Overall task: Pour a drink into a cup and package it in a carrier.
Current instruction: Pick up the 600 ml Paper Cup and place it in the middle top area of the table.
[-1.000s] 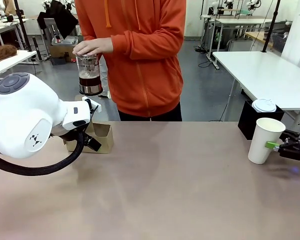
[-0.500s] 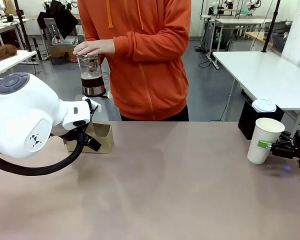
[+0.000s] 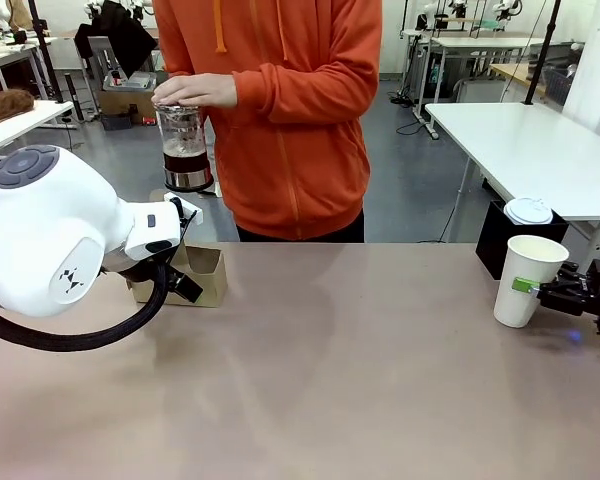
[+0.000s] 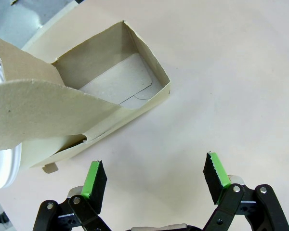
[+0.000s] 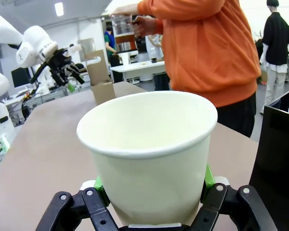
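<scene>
The tall white paper cup (image 3: 524,279) stands at the table's right edge, and my right gripper (image 3: 542,290) is shut on its lower half. In the right wrist view the cup (image 5: 151,144) is empty, with a green pad pressed against each side. A person in an orange hoodie holds the glass jug of amber-brown drink (image 3: 183,145) by its top, in the air beyond the far edge. The brown cardboard carrier (image 3: 198,276) sits at the left, partly behind my left arm. My left gripper (image 4: 155,177) hovers open above the table just beside the carrier (image 4: 111,86), whose near slot is empty.
A black box (image 3: 498,240) stands behind the cup at the far right, with a white cup (image 3: 528,211) lid showing at the top. A white lid (image 4: 2,163) shows past the carrier's handle panel. Bare brown table (image 3: 340,380) stretches between the two arms.
My right gripper has shut on the cup and nudged it slightly left. The person has shifted right a little with the jug. My left arm has stayed still.
</scene>
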Robot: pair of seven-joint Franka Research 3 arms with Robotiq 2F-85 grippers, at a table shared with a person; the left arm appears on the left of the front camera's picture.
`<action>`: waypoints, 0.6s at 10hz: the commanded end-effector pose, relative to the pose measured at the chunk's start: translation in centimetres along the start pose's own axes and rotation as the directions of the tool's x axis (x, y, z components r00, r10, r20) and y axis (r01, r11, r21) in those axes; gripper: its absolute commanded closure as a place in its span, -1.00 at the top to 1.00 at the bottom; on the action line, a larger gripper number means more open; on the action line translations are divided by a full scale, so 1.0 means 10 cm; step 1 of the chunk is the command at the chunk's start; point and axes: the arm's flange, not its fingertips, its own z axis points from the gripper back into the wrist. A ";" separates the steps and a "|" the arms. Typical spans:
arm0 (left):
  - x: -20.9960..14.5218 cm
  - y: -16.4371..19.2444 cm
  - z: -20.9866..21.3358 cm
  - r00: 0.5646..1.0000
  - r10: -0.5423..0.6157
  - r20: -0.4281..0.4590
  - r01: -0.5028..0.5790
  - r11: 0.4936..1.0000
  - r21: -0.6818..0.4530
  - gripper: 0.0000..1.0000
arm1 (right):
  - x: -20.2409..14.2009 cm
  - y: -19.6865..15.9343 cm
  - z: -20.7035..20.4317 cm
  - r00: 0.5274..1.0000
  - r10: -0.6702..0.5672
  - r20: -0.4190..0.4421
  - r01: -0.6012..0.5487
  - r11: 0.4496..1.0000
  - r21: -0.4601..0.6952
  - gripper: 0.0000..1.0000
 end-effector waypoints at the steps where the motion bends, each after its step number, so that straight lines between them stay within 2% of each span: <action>1: 0.00 0.00 0.00 1.000 0.000 0.000 0.000 1.000 -0.001 1.00 | 0.00 0.00 0.00 1.000 0.000 0.000 0.000 1.000 0.000 0.60; 2: 0.00 0.00 0.00 1.000 0.000 0.000 0.000 1.000 -0.001 1.00 | 0.14 0.18 0.03 0.999 -0.003 0.036 0.004 1.000 -0.021 0.60; 4: 0.00 0.00 0.00 1.000 0.000 0.000 0.000 1.000 -0.001 1.00 | 0.53 0.50 -0.20 0.998 -0.008 0.058 0.012 0.997 -0.079 0.60; 6: 0.00 0.00 0.00 1.000 0.000 0.000 0.000 1.000 -0.001 1.00 | 0.80 0.72 -0.81 0.999 -0.029 0.028 0.032 0.994 -0.107 0.60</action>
